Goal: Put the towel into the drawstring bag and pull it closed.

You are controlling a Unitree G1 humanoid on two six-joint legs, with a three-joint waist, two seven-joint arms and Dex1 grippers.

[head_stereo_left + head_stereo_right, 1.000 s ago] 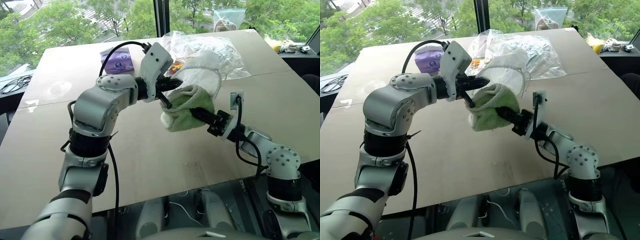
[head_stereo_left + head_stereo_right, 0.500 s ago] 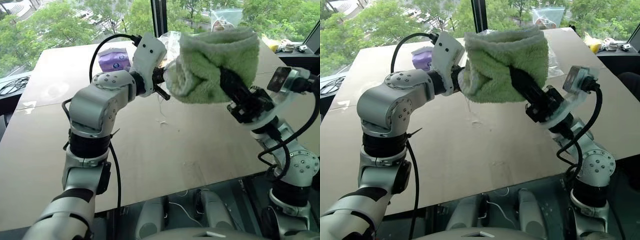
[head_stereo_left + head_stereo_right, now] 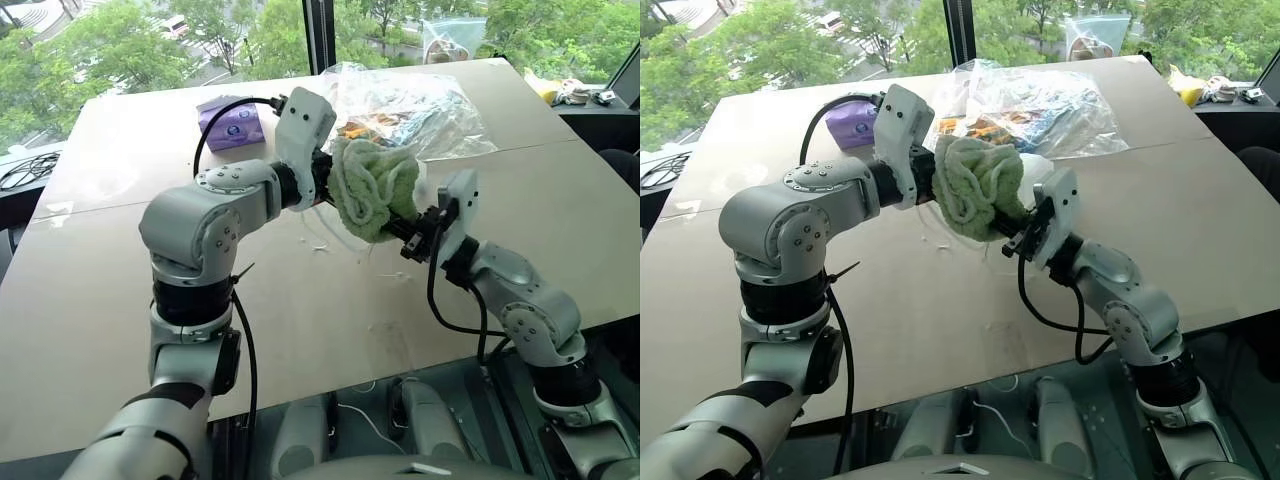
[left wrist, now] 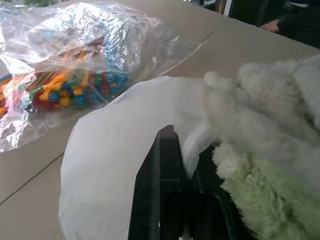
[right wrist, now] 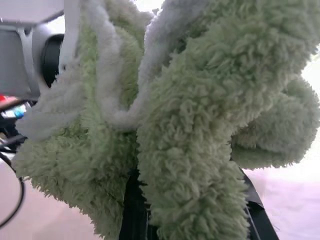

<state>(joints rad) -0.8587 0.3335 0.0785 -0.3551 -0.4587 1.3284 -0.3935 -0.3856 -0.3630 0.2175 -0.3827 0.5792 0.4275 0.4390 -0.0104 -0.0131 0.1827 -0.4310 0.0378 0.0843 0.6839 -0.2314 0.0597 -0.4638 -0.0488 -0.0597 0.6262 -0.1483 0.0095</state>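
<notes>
The light green towel (image 3: 372, 188) hangs bunched in the air above the middle of the table. My right gripper (image 3: 398, 229) is shut on its lower edge from the right. In the right wrist view the towel (image 5: 190, 140) covers most of the black fingers (image 5: 131, 212). My left gripper (image 3: 324, 188) presses against the towel's left side, shut on the thin white drawstring bag (image 4: 115, 165). The bag's fabric drapes over the left fingers (image 4: 162, 190). A white patch of the bag (image 3: 1038, 168) peeks out behind the towel, and thin cords (image 3: 322, 236) dangle below it.
A clear plastic bag of colourful sticks (image 3: 405, 105) lies just behind the towel. A purple packet (image 3: 232, 122) sits at the back left. Small items (image 3: 570, 92) lie at the table's far right corner. A seam (image 3: 560, 150) runs across the table top.
My right gripper lifted the towel high toward the camera, then brought it back down and rolled over. The towel is now bunched tightly against the left gripper. The left arm barely shifted.
</notes>
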